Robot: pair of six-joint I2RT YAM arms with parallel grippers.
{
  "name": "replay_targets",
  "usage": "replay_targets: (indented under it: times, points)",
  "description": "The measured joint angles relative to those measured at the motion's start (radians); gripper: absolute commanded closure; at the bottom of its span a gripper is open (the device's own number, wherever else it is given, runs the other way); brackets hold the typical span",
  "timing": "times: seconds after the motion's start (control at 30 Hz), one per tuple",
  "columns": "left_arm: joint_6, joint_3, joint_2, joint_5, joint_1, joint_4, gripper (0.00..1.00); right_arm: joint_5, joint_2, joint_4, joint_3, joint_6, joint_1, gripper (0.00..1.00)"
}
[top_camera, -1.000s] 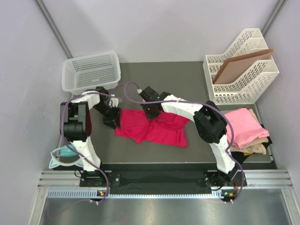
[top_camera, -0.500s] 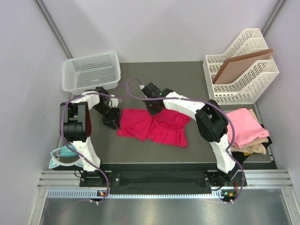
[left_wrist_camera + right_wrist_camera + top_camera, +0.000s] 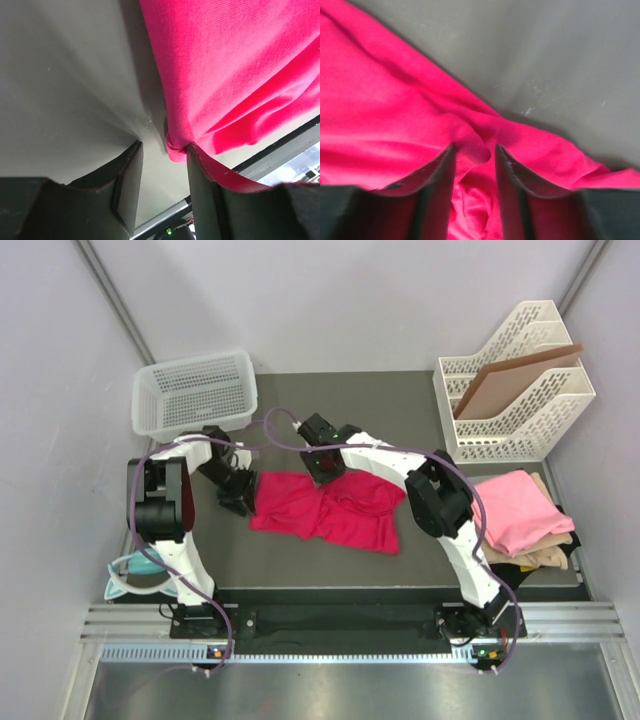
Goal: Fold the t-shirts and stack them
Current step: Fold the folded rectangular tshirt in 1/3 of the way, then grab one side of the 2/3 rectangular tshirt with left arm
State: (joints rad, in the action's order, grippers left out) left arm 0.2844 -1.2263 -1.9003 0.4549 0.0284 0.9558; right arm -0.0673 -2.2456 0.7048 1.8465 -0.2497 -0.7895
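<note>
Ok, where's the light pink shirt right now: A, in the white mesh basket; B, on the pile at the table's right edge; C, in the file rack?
B: the light pink shirt lies on top of a beige one at the right edge of the table.

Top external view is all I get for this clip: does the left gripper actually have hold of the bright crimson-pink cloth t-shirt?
Observer: No. In the left wrist view the left gripper has its fingers apart. Only a bunched corner of the bright crimson-pink cloth t-shirt lies against one finger, and bare grey table shows through the rest of the gap.
Operator: And the right gripper?
Observer: The right wrist view shows the right gripper astride a raised fold of the shirt, fingers apart. I cannot tell whether they press it.
Operator: Cloth under both its fingers?
Observer: Yes; bare table starts a little past the tips.
</note>
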Motion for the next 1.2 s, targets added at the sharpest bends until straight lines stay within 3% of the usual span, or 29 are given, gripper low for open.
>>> replay_targets:
  times: [0.1,0.33,0.7,0.9,1.1,1.17,1.2]
  points:
    - [0.002,0.000,0.000,0.000,0.005,0.004,0.54,-0.015,0.000,0.008,0.000,0.006,0.005,0.32]
    - [0.007,-0.013,0.010,0.003,0.019,0.027,0.53,-0.139,0.066,0.020,-0.050,0.005,0.009,0.34]
    - [0.000,-0.042,0.010,0.087,0.021,0.050,0.45,-0.192,0.587,-0.105,-0.370,-0.048,0.010,0.38]
    - [-0.006,-0.042,-0.010,0.114,0.021,0.045,0.42,-0.174,0.679,-0.152,-0.554,-0.090,0.010,0.39]
    - [-0.028,-0.042,-0.048,0.110,0.016,0.030,0.44,-0.135,0.713,-0.169,-0.690,-0.138,0.010,0.42]
    - [-0.036,-0.042,-0.050,0.109,0.009,0.027,0.47,-0.123,0.745,-0.180,-0.723,-0.152,0.010,0.43]
    - [-0.042,-0.042,-0.051,0.109,0.004,0.024,0.54,-0.117,0.764,-0.185,-0.736,-0.160,0.010,0.44]
